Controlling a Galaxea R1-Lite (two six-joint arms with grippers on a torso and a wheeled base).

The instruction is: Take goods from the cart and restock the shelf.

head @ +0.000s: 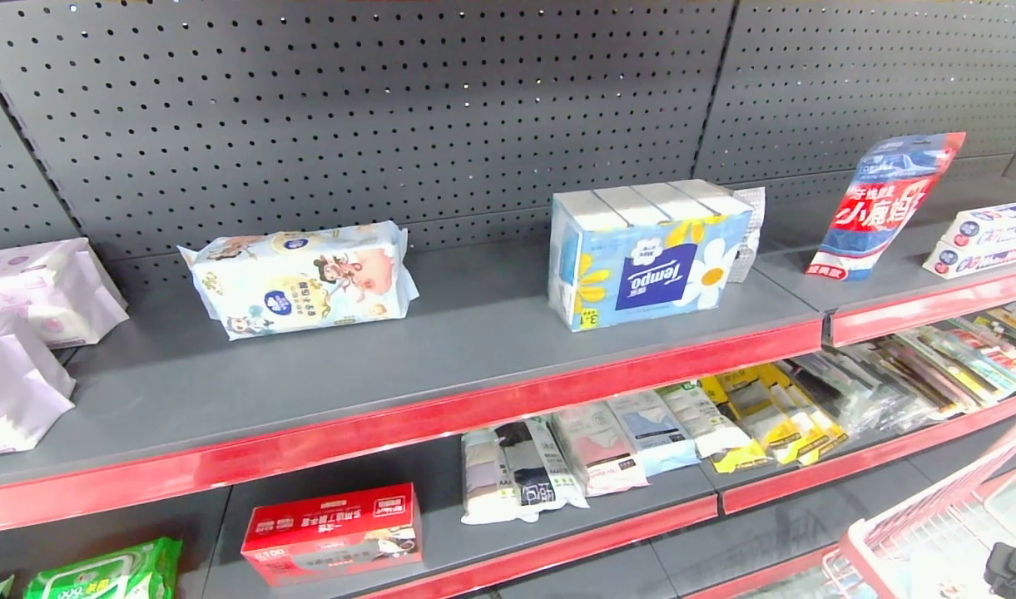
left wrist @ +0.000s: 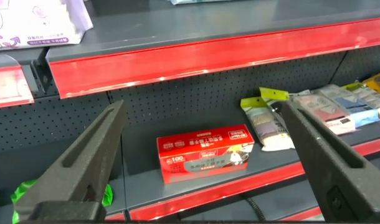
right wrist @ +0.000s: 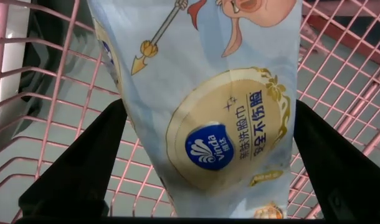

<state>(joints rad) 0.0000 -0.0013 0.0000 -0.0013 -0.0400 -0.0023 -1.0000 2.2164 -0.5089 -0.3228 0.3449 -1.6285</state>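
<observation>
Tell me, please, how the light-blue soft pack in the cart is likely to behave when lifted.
The soft pack is probably floppy: its film wrapper bulges and tapers unevenly over the cart. The smooth film may be slippery. It likely won't roll; a similar pack sits steady on the shelf.

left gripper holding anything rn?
No: the left gripper is open with nothing between its fingers, and the red box seen past them sits on the lower shelf.
</observation>
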